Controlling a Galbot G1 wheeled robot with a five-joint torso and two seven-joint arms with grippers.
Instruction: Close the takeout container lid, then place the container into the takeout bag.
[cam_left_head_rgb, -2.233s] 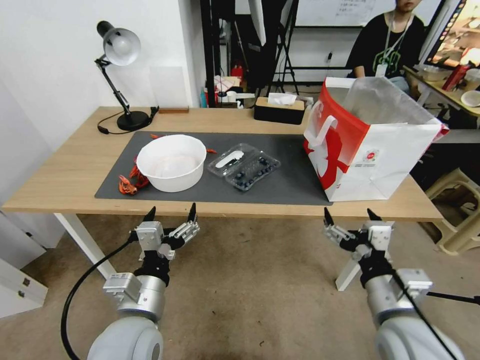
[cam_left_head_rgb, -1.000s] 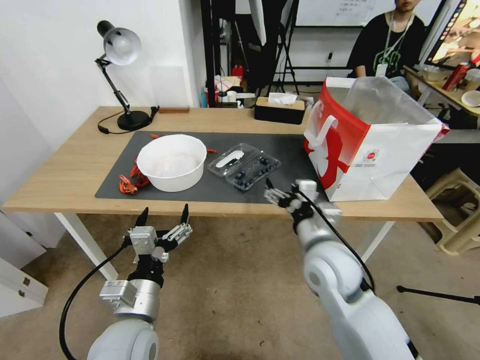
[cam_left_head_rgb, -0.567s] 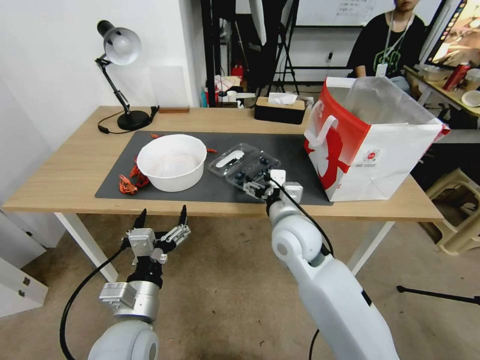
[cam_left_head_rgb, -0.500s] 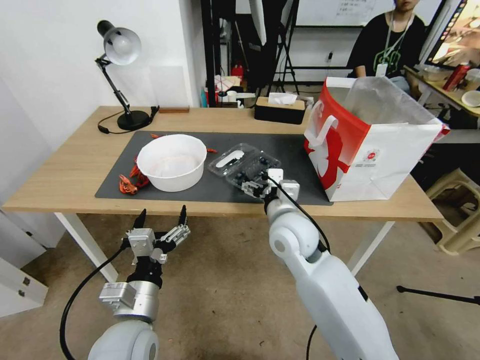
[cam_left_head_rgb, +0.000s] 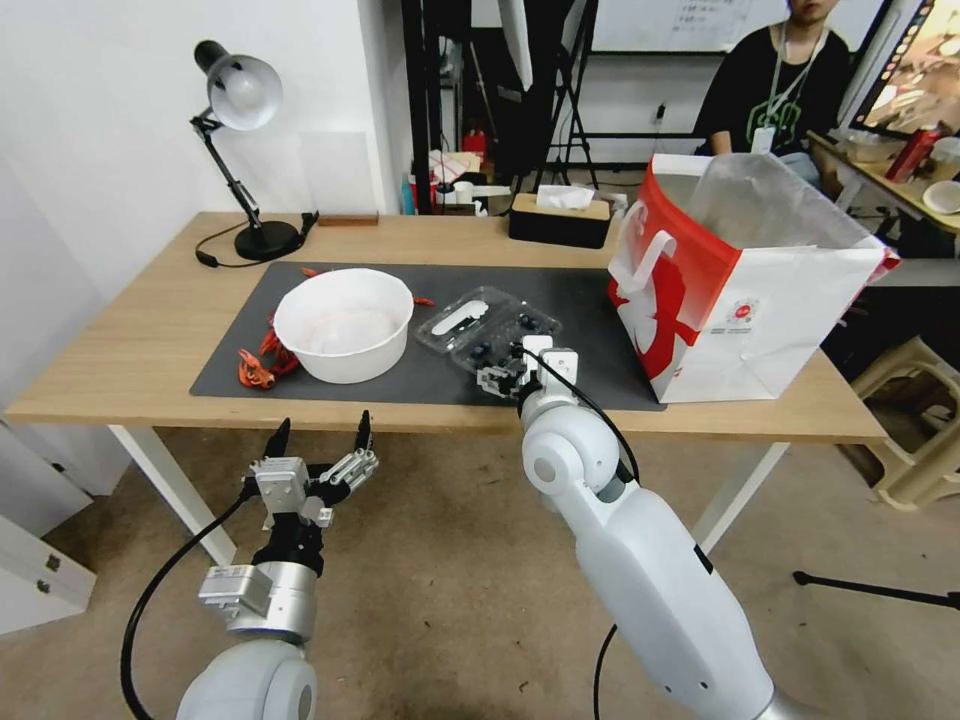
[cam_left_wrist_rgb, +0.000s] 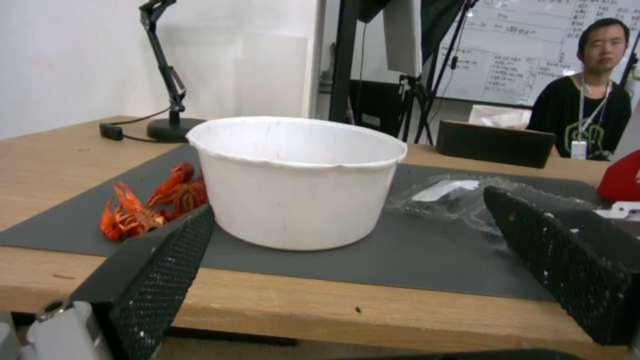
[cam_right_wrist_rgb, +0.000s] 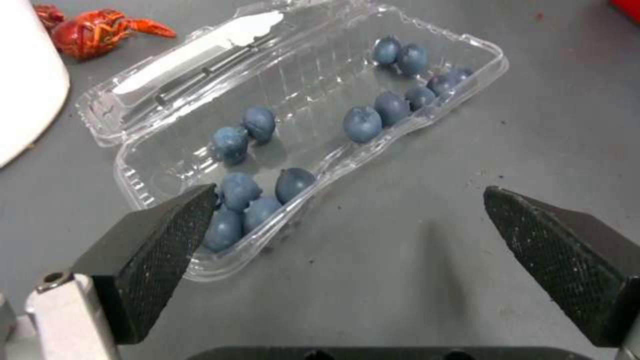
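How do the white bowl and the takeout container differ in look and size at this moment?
The white bowl is round, opaque and deep; the takeout container is elongated, clear and shallow. The bowl is much larger than the container. The container holds blueberries, with its lid lying open beside it; the bowl has no lid. Both rest on the dark mat, and the open right gripper hovers at the container.

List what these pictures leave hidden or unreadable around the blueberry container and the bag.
- Inside of the takeout bag: head view, hidden by its own walls.
- Print on the lid label: right wrist view, too small to read.
- Near end of the takeout container: head view, covered by the right gripper; one corner sits behind a finger in the right wrist view.
- Container in the left wrist view: blurred, partly behind the left gripper finger.
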